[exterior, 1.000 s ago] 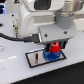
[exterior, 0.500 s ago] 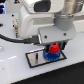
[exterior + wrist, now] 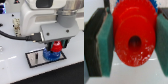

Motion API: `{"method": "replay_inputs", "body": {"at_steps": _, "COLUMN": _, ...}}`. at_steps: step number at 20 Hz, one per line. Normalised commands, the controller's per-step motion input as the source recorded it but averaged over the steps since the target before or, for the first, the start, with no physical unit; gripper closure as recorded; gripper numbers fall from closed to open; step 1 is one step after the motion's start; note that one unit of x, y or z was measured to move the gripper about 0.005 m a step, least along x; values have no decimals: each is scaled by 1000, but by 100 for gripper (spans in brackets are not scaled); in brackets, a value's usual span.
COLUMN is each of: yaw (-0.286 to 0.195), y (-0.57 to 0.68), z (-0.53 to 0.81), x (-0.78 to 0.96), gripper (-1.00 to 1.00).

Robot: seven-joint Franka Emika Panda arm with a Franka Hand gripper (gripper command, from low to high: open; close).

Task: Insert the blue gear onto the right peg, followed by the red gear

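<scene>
Red gear (image 3: 134,36): pinched between the jaws' green pads (image 3: 106,42), bore facing the wrist camera; in the exterior view (image 3: 56,46) it sits directly above the blue gear (image 3: 50,54). Blue gear: lying flat on the grey, black-edged plate (image 3: 34,58). Gripper (image 3: 56,46): closed on the red gear. Plate: resting on the white surface (image 3: 20,72). Pegs: one in view on the plate, left of the blue gear.
</scene>
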Motion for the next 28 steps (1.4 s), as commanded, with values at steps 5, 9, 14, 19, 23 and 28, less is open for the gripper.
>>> {"method": "replay_inputs", "body": {"at_steps": 5, "yaw": 0, "y": -30, "z": 11, "x": 46, "gripper": 100}}
{"method": "replay_inputs", "body": {"at_steps": 9, "yaw": 0, "y": -103, "z": -143, "x": 73, "gripper": 100}}
{"method": "replay_inputs", "body": {"at_steps": 14, "yaw": 0, "y": -104, "z": -39, "x": 188, "gripper": 100}}
{"method": "replay_inputs", "body": {"at_steps": 19, "yaw": 0, "y": -6, "z": 154, "x": 48, "gripper": 100}}
{"method": "replay_inputs", "body": {"at_steps": 23, "yaw": 0, "y": 10, "z": 137, "x": -32, "gripper": 100}}
{"method": "replay_inputs", "body": {"at_steps": 28, "yaw": 0, "y": -109, "z": 159, "x": -277, "gripper": 100}}
